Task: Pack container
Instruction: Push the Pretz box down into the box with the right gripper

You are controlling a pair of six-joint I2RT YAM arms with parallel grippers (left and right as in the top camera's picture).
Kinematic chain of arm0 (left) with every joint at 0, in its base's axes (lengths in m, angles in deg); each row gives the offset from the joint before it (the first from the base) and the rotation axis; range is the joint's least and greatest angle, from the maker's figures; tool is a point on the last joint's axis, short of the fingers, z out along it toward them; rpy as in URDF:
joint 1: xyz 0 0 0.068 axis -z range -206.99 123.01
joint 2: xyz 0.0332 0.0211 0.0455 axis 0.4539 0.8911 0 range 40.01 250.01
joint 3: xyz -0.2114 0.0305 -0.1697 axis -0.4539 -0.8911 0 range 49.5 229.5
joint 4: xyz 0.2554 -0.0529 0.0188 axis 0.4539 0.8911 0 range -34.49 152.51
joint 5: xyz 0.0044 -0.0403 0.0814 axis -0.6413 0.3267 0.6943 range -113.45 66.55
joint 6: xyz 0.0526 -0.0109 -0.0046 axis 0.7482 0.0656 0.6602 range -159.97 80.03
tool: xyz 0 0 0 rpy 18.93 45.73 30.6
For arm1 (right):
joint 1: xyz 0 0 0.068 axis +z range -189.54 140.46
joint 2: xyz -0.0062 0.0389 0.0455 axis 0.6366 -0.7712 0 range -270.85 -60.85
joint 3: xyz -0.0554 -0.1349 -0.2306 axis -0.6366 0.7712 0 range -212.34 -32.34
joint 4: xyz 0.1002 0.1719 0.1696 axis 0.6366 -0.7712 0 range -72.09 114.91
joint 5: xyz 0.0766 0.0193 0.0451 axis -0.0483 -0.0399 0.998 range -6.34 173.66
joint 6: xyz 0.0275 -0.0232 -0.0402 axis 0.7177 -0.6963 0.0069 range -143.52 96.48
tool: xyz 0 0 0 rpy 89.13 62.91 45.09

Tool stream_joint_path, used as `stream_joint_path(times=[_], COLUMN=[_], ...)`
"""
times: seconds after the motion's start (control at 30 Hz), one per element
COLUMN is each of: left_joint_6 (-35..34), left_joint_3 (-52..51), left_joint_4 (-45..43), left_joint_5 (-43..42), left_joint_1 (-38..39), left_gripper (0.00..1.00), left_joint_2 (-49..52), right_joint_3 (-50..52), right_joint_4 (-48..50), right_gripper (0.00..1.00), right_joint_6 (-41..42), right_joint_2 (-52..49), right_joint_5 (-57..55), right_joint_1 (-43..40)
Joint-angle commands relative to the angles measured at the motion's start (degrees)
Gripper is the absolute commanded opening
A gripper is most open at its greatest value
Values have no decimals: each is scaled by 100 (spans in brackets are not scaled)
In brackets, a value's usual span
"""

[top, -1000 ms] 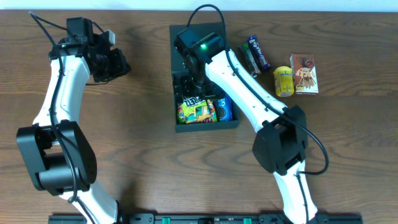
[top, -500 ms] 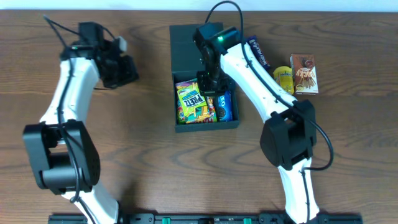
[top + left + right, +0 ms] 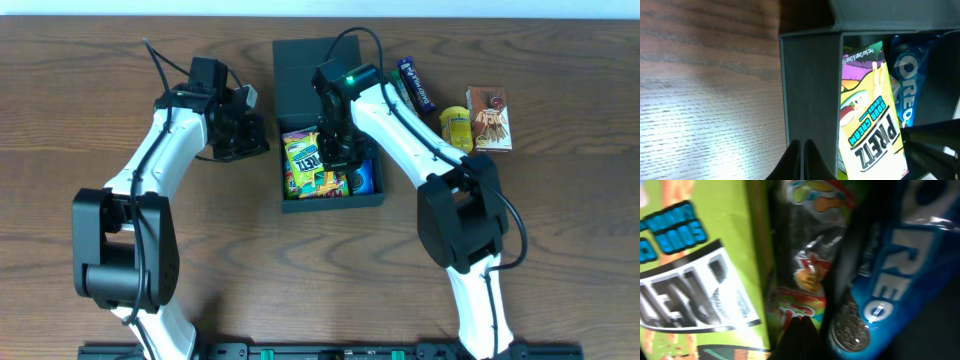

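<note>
The container [image 3: 335, 202] is a dark box standing open at the table's middle, its flap lid [image 3: 300, 75] lying back. Inside lie a yellow-green Pretz packet [image 3: 303, 158], a blue Oreo packet [image 3: 363, 178] and a colourful packet [image 3: 325, 184]. My left gripper [image 3: 264, 140] is shut and empty, its tips [image 3: 802, 146] at the box's outer left wall [image 3: 810, 90]. Down inside the box, my right gripper [image 3: 338, 152] is shut with nothing in it. Its tips [image 3: 801, 324] sit over the colourful packet [image 3: 807, 280], between the Pretz packet [image 3: 690, 280] and the Oreo packet [image 3: 880, 280].
To the right of the box lie a dark blue snack bar [image 3: 417, 83] and a dark green bar [image 3: 402, 97]. Farther right stand a small yellow can [image 3: 456, 131] and a red-brown snack box [image 3: 489, 118]. Bare wood lies left and in front.
My left arm has swung right, up to the box's left wall, with its jaws closing. My right gripper has shut and come down among the packets.
</note>
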Motion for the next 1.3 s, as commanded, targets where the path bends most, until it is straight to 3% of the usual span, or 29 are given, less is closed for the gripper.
stream_joint_path(times=[0.0,0.67,0.97,1.27], left_joint_6=[-122,-162,-157,-153], left_joint_3=[-44,-52,-52,-52], left_joint_4=[-28,-26,-26,-28], left_joint_5=[-46,-42,2,22], left_joint_1=[90,168,166,157], left_gripper=[6,6,6,6], left_joint_2=[-79,-63,-63,-63], right_joint_3=[22,2,-682,-732], right_joint_4=[57,-111,-411,-109], right_gripper=[2,1,1,1], right_joint_6=[-317,-1276,-1268,-2284], right_joint_2=[140,142,291,435], right_joint_5=[385,833,640,2588], right_joint_1=[35,50,-282,-330])
